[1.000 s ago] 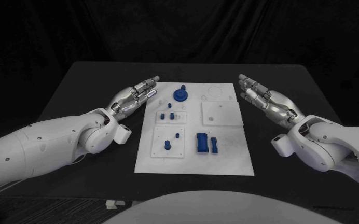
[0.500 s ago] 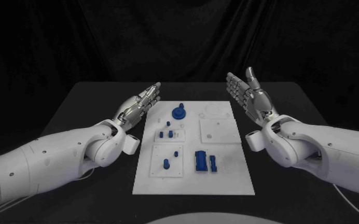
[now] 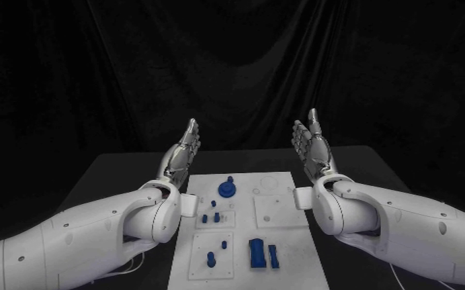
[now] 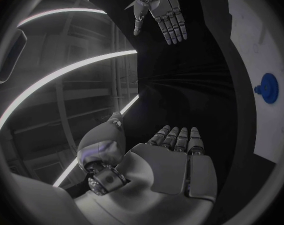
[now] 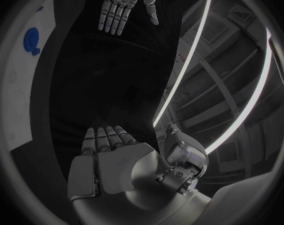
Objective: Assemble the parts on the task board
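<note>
The left hand (image 3: 181,152) is raised off the table (image 3: 116,169) beside the task board (image 3: 286,263), fingers straight and apart, holding nothing. On the task board, blue parts (image 3: 261,253) lie across several panels: a round knob (image 3: 227,189) at its far end, small pegs (image 3: 210,218) at its middle, a block pair near its front. Whether each sits in its final seat is too small to tell; this fits either unfinished or completed assembly. The right hand (image 3: 312,143) is likewise lifted beside the task board, flat and empty.
</note>
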